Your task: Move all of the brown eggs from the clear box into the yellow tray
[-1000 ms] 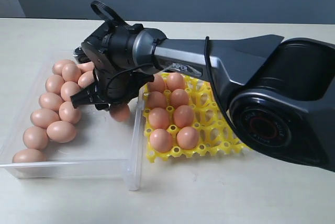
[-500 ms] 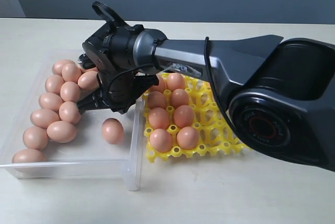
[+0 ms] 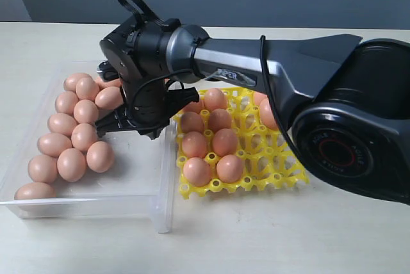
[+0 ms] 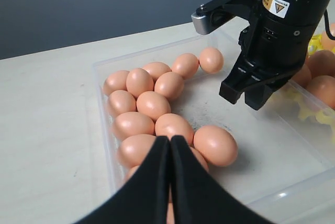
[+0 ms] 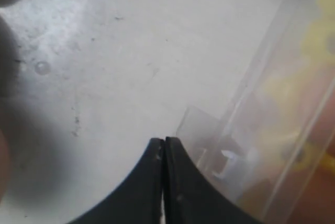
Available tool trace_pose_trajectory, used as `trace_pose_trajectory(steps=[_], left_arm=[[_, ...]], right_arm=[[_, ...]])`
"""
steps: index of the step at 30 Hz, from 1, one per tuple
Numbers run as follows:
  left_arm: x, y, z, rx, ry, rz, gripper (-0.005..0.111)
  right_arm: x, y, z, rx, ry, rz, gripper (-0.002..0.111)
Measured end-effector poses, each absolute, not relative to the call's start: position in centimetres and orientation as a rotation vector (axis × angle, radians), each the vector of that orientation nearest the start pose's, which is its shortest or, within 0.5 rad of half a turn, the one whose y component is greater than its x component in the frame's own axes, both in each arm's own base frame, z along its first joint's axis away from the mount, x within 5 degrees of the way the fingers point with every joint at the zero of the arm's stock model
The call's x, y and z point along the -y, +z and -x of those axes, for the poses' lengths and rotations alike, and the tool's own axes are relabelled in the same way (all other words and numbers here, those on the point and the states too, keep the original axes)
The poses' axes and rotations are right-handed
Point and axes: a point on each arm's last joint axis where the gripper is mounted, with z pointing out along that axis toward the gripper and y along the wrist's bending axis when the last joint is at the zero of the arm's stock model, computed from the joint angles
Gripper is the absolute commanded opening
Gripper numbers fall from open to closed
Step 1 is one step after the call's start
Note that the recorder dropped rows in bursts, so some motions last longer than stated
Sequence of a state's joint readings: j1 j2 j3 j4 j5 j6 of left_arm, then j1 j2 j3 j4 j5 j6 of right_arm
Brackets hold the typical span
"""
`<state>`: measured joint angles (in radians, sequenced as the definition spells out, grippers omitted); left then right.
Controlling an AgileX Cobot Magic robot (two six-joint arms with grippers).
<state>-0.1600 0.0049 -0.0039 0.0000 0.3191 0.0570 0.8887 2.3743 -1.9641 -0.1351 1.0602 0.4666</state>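
Note:
Several brown eggs [image 3: 64, 123] lie along the left side of the clear box [image 3: 160, 216], and one egg [image 3: 100, 156] rests against that group. More eggs [image 3: 225, 141] sit in cups of the yellow tray [image 3: 269, 159] to the right of the box. My right gripper [image 3: 134, 127] hangs over the box's bare floor near its right wall. It is shut with nothing in it [image 5: 163, 141]. My left gripper [image 4: 170, 139] is shut and empty, held outside the box off its near side, pointing toward it. It does not show in the exterior view.
The right arm [image 3: 269, 69] stretches across above the yellow tray from a large black base [image 3: 352, 139] at the right. The box wall [image 5: 246, 93] stands between the right gripper and the tray. Pale tabletop [image 3: 256, 235] surrounds both containers.
An egg that sat between the right gripper's fingers dropped to the box floor and rolled left against the other eggs. The right gripper shut empty and rose a little.

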Motion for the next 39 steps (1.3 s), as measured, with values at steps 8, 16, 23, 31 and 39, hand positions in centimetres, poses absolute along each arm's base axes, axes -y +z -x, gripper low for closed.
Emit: trace_pose_trajectory(steps=[8,16,23,31,39], left_arm=[[0.9,18.5,-5.4,-1.794,-0.073,-0.195,0.0],[0.9,18.5,-5.4,-1.794,-0.073,-0.195,0.0],[0.9,18.5,-5.4,-1.794,-0.073,-0.195,0.0],[0.9,18.5,-5.4,-1.794,-0.073,-0.195,0.0],[0.9,18.5,-5.4,-1.794,-0.073,-0.195,0.0]], right_arm=[[-40.2,14.9,-30.0,-2.777,0.251,0.75,-0.001],[-42.2,16.7,-27.4,-2.654,0.26,0.886,0.039],[-42.8,17.0,-26.6,-2.611,0.239,0.938,0.051],[-43.0,15.7,-26.4,-2.657,0.25,0.932,0.051],[-43.3,14.1,-26.4,-2.674,0.257,0.939,0.02]])
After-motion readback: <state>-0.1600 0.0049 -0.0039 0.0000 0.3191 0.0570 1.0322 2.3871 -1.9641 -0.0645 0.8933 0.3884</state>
